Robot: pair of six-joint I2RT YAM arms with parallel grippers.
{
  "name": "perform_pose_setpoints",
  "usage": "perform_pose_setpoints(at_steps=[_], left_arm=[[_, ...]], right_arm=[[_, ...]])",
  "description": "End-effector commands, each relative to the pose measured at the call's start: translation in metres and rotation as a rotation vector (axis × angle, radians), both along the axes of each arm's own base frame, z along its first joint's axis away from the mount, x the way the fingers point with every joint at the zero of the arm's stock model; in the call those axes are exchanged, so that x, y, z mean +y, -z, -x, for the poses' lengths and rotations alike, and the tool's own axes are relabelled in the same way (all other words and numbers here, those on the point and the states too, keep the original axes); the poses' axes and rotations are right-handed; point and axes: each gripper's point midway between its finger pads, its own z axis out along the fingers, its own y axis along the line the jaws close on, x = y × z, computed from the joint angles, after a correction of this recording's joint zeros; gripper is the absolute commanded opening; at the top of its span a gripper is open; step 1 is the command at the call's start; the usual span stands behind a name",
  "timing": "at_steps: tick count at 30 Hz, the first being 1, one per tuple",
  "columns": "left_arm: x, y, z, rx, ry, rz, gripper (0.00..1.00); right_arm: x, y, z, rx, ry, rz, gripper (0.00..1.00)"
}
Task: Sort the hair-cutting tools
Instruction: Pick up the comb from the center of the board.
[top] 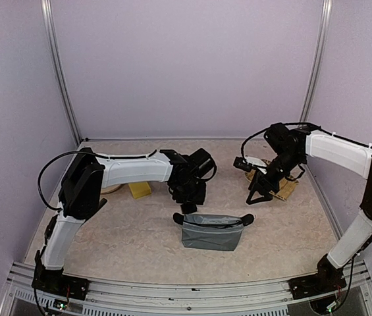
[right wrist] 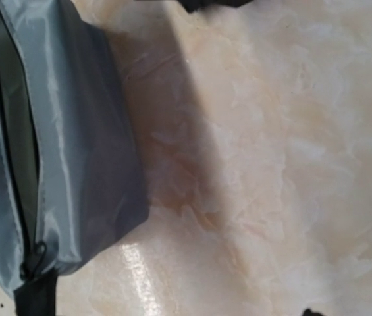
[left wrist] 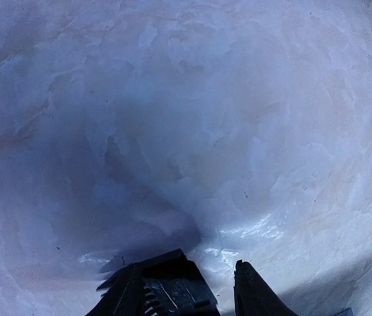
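Grey pouch (top: 212, 232), zip open, mid-table; yellow block (top: 139, 189) beside left arm (top: 133, 170).

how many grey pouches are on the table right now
1. The grey zip pouch lies near the middle of the table, toward the front, between the left arm and the right arm. The arms cover parts of the table, so another could be hidden.

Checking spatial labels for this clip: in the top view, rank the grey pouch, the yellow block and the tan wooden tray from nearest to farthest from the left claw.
From the left claw:
1. grey pouch, just nearside of it, mid-table.
2. yellow block, off to its left.
3. tan wooden tray, at the far right.
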Motion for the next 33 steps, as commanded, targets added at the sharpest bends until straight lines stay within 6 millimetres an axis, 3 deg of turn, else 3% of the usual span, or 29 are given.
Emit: perform_pose_setpoints(at_steps=[1, 4, 7, 15, 16, 17, 20, 23, 27, 33], left_arm=[[0.011, 0.010, 0.013, 0.039, -0.021, -0.078, 0.41], [0.024, 0.018, 0.019, 0.054, -0.024, -0.146, 0.38], [0.038, 0.014, 0.023, 0.038, -0.034, -0.208, 0.34], [0.100, 0.014, 0.032, 0.022, -0.097, -0.321, 0.23], [0.106, 0.013, 0.034, 0.026, -0.103, -0.326, 0.23], [0.113, 0.013, 0.035, 0.030, -0.110, -0.330, 0.22], [0.127, 0.009, 0.039, 0.027, -0.128, -0.324, 0.23], [0.132, 0.007, 0.044, 0.031, -0.120, -0.316, 0.20], [0.127, -0.008, 0.045, -0.012, -0.104, -0.335, 0.00], [0.098, -0.066, 0.045, -0.111, -0.065, -0.297, 0.00]], right_arm=[[-0.002, 0.003, 0.000, 0.013, 0.006, -0.007, 0.75], [0.001, 0.004, 0.000, 0.022, 0.002, -0.018, 0.75], [0.002, 0.005, 0.000, 0.033, -0.001, -0.025, 0.75], [0.003, 0.009, 0.004, 0.049, -0.007, -0.031, 0.76], [0.003, 0.010, 0.004, 0.052, -0.005, -0.032, 0.91], [0.003, 0.010, 0.005, 0.056, -0.006, -0.032, 0.99], [0.003, 0.011, 0.007, 0.063, -0.008, -0.035, 1.00], [0.004, 0.011, 0.007, 0.066, -0.006, -0.037, 1.00], [0.004, 0.008, 0.005, 0.062, -0.004, -0.038, 1.00], [0.000, 0.006, 0.005, 0.046, 0.005, -0.020, 1.00]])
